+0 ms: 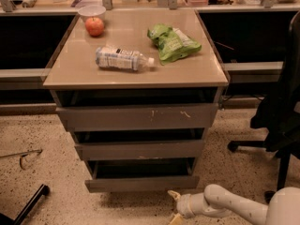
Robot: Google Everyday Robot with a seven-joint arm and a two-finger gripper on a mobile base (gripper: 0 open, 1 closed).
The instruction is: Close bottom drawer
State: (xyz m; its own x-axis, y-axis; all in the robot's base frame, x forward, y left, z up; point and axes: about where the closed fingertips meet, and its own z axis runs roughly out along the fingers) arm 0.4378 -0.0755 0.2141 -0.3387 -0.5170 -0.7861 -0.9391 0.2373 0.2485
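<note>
The bottom drawer [140, 183] is the lowest of three grey drawers in the cabinet. Its plain front stands out partway, with a narrow dark gap of the tray showing above it. My gripper [174, 206] is low at the bottom right, on a white arm coming in from the lower right corner. It sits just in front of and below the drawer front's right end, not touching it. Its two pale fingers are spread apart and hold nothing.
The middle drawer [140, 150] and the scratched top drawer [136, 117] stand slightly out. On the cabinet top lie an apple [94, 26], a bottle [123, 58] and a green bag [172, 42]. A black office chair [281, 116] stands right. A black bar [30, 203] lies on the floor at left.
</note>
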